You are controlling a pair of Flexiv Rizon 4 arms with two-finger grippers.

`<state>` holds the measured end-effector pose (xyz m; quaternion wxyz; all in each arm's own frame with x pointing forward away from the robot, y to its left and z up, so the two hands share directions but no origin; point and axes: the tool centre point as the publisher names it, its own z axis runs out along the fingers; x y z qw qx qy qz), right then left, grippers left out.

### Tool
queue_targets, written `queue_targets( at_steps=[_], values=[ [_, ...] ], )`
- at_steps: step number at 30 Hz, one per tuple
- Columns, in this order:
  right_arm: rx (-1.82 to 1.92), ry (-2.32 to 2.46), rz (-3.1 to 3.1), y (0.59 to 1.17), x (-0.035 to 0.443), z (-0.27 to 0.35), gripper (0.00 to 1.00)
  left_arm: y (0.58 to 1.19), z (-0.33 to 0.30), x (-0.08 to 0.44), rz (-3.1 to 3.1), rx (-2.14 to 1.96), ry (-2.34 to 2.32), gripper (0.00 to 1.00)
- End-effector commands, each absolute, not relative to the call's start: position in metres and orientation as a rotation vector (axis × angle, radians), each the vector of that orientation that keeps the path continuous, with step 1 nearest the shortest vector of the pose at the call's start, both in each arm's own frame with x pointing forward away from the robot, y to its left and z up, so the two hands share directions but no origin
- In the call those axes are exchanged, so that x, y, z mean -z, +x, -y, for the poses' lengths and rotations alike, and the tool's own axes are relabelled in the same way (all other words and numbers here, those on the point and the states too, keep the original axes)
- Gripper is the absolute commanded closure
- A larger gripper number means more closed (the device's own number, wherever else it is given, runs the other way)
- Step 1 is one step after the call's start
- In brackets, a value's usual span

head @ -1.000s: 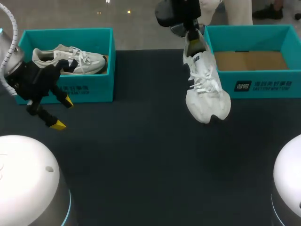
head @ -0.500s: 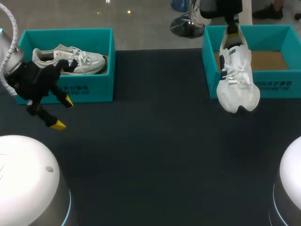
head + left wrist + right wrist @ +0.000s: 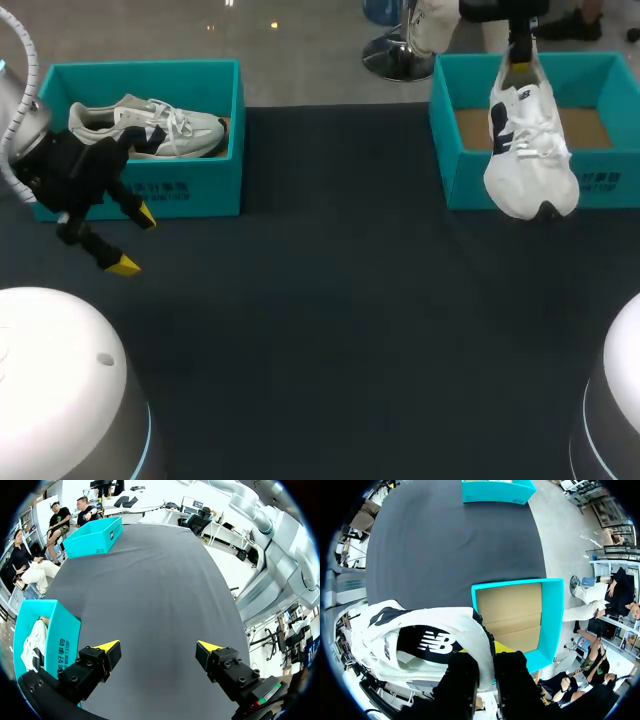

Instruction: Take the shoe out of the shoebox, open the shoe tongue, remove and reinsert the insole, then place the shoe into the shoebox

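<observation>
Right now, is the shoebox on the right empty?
Empty: the right shoebox shows only bare cardboard floor; the white shoe hangs from the right jaws, not yet inside.

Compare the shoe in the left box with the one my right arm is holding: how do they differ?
The boxed shoe lies lengthwise inside the left shoebox; the held shoe hangs toe-down by the right shoebox. The boxed shoe is untouched; the held shoe is clamped at its collar in the right gripper's jaws. Both are white lace-up sneakers.
</observation>
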<state>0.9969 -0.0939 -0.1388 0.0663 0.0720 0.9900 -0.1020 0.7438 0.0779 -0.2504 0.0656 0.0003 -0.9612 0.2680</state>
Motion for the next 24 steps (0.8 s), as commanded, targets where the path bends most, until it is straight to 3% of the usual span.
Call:
queue_targets(
  at_steps=[1, 7, 24],
  values=[
    [0.312, 0.219, -2.988, 0.998, 0.137, 0.093, 1.0, 0.744, -0.078, 0.25, 2.9, -0.805, 0.0, 0.0],
    [0.312, 0.219, -2.988, 0.998, 0.137, 0.093, 1.0, 0.744, -0.078, 0.25, 2.9, -0.805, 0.0, 0.0],
    [0.289, 0.468, -2.93, 1.06, 0.151, 0.217, 1.0, 0.744, -0.078, 0.25, 2.9, -0.805, 0.0, 0.0]
  ],
)
